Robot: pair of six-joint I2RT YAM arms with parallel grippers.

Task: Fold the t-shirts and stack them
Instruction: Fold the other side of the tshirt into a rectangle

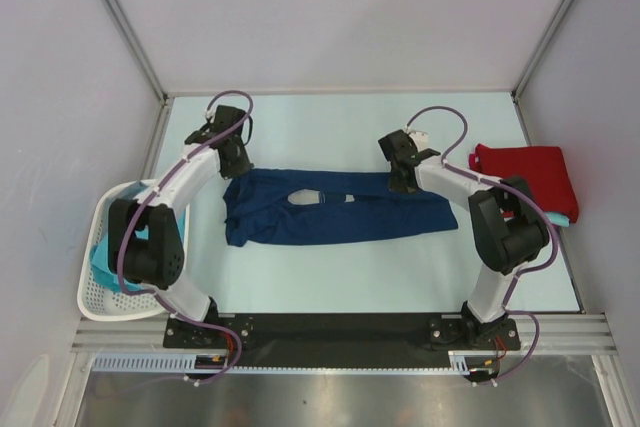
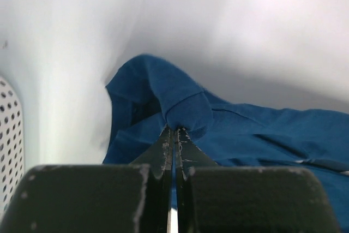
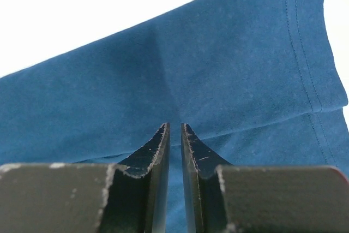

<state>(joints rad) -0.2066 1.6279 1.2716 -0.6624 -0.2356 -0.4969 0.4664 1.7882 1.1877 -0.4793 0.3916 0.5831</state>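
A navy t-shirt lies folded into a long band across the middle of the table, with a pale print showing at its centre. My left gripper is at its far left corner. In the left wrist view it is shut on a raised bunch of the navy cloth. My right gripper is over the band's far right end. In the right wrist view its tips stand a narrow gap apart over smooth, flat navy cloth, right at a fold edge, with nothing bunched between them.
A red t-shirt lies folded at the right edge on top of a turquoise one. A white perforated basket at the near left holds another turquoise t-shirt; its wall shows beside my left gripper.
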